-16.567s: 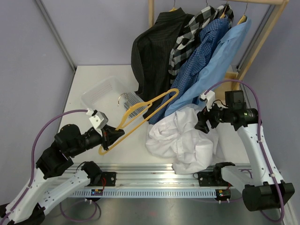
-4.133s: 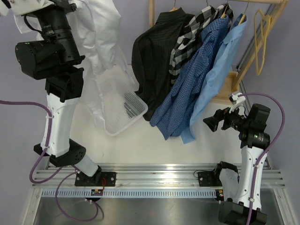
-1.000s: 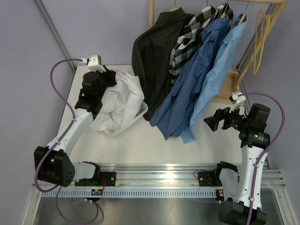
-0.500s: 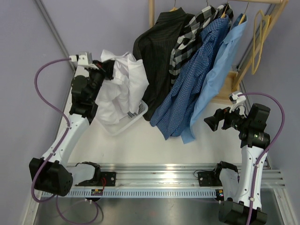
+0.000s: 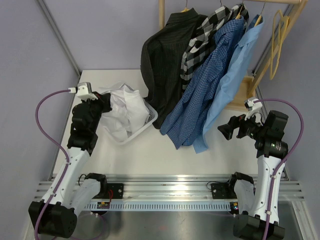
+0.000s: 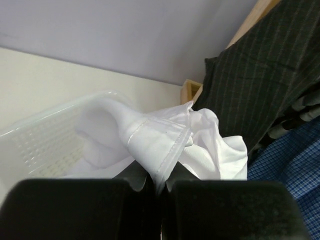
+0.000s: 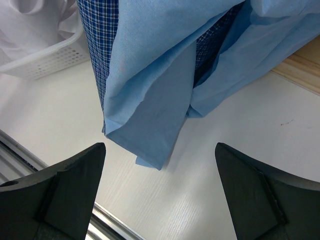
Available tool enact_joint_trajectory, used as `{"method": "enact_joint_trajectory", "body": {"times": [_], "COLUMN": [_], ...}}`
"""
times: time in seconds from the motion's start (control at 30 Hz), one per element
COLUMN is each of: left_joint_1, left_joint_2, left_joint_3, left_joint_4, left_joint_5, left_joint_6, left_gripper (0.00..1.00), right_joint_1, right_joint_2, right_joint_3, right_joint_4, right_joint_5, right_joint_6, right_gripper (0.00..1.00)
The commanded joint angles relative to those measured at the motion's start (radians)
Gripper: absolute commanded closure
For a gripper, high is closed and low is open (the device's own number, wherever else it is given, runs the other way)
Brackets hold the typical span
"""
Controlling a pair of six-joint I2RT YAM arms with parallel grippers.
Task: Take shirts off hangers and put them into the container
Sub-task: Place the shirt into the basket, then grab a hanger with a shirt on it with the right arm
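Camera above: my left gripper (image 5: pixel 103 101) is pinched shut on the white shirt (image 5: pixel 126 112), which lies heaped in the container (image 5: pixel 151 119) at nine o'clock on the table (image 5: pixel 150 150); my right gripper (image 5: pixel 226 131) hangs spread apart at three o'clock; left wrist: fingers (image 6: pixel 80 210) clamp a hemmed fold; right wrist: light blue shirt (image 7: pixel 150 90) dangles at twelve o'clock, untouched.

white shirt (image 6: pixel 165 145): soft matt cloth, crumpled, stitched hem. basket (image 6: pixel 45 145): white perforated plastic, slight sheen. light blue shirt (image 7: pixel 150 90) smooth matt cloth; table (image 7: pixel 175 200) matt white, faint grain; rack post (image 5: pixel 161 12) bare light wood.
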Motion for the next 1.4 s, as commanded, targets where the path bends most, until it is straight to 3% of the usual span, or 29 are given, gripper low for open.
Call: {"method": "enact_joint_trajectory", "body": {"times": [0.0, 0.23, 0.37, 0.47, 0.5, 0.53, 0.6, 0.63, 0.73, 0.83, 0.97, 1.13, 1.37], "left_joint_1": [0.008, 0.008, 0.009, 0.014, 0.014, 0.017, 0.018, 0.023, 0.029, 0.031, 0.029, 0.029, 0.029], "left_joint_2": [0.031, 0.314, 0.512, 0.543, 0.534, 0.526, 0.494, 0.48, 0.395, 0.26, 0.059, -0.173, -0.326], "left_joint_3": [0.053, 0.192, 0.277, 0.289, 0.282, 0.276, 0.266, 0.268, 0.271, 0.274, 0.245, 0.086, -0.031], "left_joint_4": [-0.133, -0.239, -0.325, -0.345, -0.341, -0.336, -0.333, -0.338, -0.362, -0.376, -0.373, -0.312, -0.367], "left_joint_5": [-0.101, -0.001, 0.123, 0.171, 0.175, 0.177, 0.178, 0.182, 0.197, 0.188, 0.204, 0.312, 0.286], "left_joint_6": [0.028, 0.024, 0.022, 0.017, 0.011, 0.011, 0.008, 0.008, 0.019, 0.043, 0.088, 0.12, 0.191], "left_gripper": [1.0, 1.0, 1.0, 1.0, 0.97, 0.82, 0.55, 0.35, 0.15, 0.02, 0.01, 0.01, 0.01], "right_joint_1": [-0.005, -0.005, -0.005, -0.007, -0.007, -0.007, -0.007, -0.007, -0.007, -0.007, -0.005, -0.005, -0.005], "right_joint_2": [-0.001, -0.004, -0.019, -0.033, -0.034, -0.033, -0.03, -0.025, -0.011, 0.012, 0.091, 0.225, 0.488], "right_joint_3": [0.001, -0.001, -0.001, -0.002, 0.001, 0.004, 0.022, 0.035, 0.117, 0.237, 0.401, 0.671, 1.051], "right_joint_4": [0.024, 0.022, 0.024, 0.022, 0.019, 0.013, -0.023, -0.046, -0.166, -0.293, -0.41, -0.495, -0.321], "right_joint_5": [-0.007, 0.006, 0.013, 0.003, -0.002, -0.011, -0.016, -0.017, -0.001, 0.015, 0.001, -0.097, -0.036], "right_joint_6": [-0.011, -0.012, -0.017, -0.023, -0.029, -0.032, -0.055, -0.072, -0.153, -0.236, -0.265, -0.184, 0.249], "right_gripper": [0.01, 0.01, 0.01, 0.01, 0.01, 0.01, 0.01, 0.01, 0.01, 0.01, 0.01, 0.01, 0.01]}}
